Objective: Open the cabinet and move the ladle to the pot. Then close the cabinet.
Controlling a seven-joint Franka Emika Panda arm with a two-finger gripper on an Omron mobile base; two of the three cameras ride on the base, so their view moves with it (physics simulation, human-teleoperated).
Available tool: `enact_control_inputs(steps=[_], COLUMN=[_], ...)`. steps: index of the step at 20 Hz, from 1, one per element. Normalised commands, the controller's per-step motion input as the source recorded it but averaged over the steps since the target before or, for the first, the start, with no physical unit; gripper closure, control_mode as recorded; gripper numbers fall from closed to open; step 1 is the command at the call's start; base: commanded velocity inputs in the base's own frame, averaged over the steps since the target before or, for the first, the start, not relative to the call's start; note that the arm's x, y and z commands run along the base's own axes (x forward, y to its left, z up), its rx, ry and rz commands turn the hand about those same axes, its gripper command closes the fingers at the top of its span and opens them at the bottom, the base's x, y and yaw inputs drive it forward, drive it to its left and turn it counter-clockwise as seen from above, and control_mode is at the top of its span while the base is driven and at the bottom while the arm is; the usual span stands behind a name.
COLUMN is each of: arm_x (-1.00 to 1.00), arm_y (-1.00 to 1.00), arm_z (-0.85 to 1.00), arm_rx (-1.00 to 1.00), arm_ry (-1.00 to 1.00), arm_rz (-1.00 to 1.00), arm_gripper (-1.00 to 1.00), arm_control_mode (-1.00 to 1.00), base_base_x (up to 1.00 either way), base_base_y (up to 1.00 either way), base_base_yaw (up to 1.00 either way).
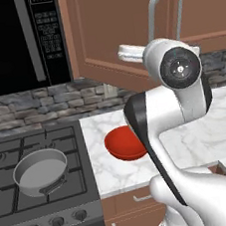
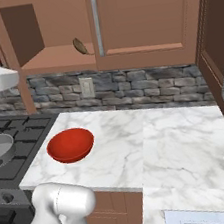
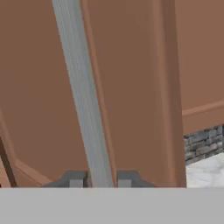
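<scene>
The microwave [image 1: 11, 42] has a keypad with small writing, but it is too blurred to read. No other label is readable.

In the hand view, the end effector [image 3: 101, 180] has its two fingertips [image 3: 75, 180] just on both sides of the silver handle [image 3: 85, 100] of a door of the cabinet [image 3: 131, 87]. The bar stands between them; whether they already press on it I cannot tell.

The right base view shows the left door swung open and the ladle [image 2: 80, 46] lying on the cabinet shelf [image 2: 56, 58], near its front edge, just beside the closed right door [image 2: 140, 14]. The left base view hides the shelf behind the open door [image 1: 110, 30] and the arm.

The pot [image 1: 40, 172] sits on the stove [image 1: 26, 206], at a front burner. A red bowl [image 2: 70, 145] rests on the bench [image 2: 154, 143] near its left edge, beside the stove.
</scene>
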Motion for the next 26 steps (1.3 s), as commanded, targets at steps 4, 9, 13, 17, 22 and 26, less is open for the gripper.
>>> enact_control_inputs(steps=[4,9,13,17,22,26], arm_x=[-0.39,-0.59,-0.75,-0.54,-0.17,0.00], arm_y=[-0.29,-0.03,0.00,-0.26,-0.70,-0.66], arm_z=[0.00,0.00,0.06,0.21,0.13,0.00], arm_rx=[0.09,0.00,0.00,0.06,0.27,0.49], arm_ry=[0.00,-0.01,-0.16,-0.09,0.00,0.00], arm_rz=[0.00,-0.06,-0.01,0.02,0.11,0.13], arm_gripper=[-1.00,-1.00,-1.00,-1.00,-1.00,-1.00], arm_control_mode=[-1.00,-1.00,-1.00,-1.00,-1.00,-1.00], base_base_x=[0.00,0.00,0.00,0.00,0.00,0.00], base_base_y=[0.00,0.00,0.00,0.00,0.00,0.00], base_base_yaw=[0.00,0.00,0.00,0.00,0.00,0.00])
